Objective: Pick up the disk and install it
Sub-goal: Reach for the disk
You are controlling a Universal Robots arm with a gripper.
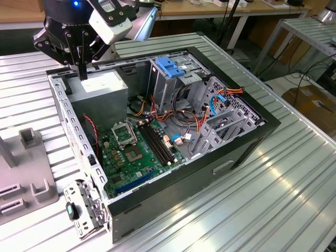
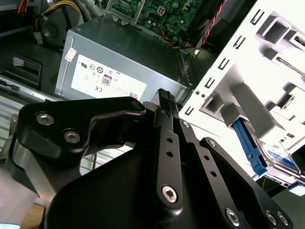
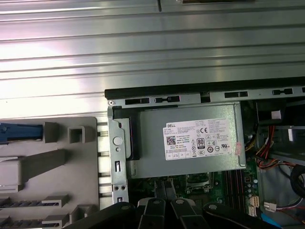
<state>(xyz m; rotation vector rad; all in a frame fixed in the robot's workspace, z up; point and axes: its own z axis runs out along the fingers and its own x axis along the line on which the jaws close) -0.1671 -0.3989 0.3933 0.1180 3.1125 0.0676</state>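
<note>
The disk (image 2: 275, 155) lies in a pale grey holder (image 2: 267, 57) beside the computer case, its blue side rail (image 2: 249, 143) and part of its blue-and-white label showing in the second wrist view. In the first wrist view its blue rail (image 3: 19, 132) sticks out at the holder's edge. My gripper (image 1: 82, 71) hangs over the grey power supply box (image 1: 100, 86) at the case's back corner, on the exterior view's left. Its black fingers (image 2: 164, 98) are shut together with nothing between them, and they stand apart from the disk.
The open computer case (image 1: 247, 136) holds a green motherboard (image 1: 131, 152), loose cables and a tall grey drive cage with a blue latch (image 1: 170, 65). The grey holder fixture (image 1: 31, 184) stands on the ribbed metal table (image 1: 252, 210), left of the case in the exterior view.
</note>
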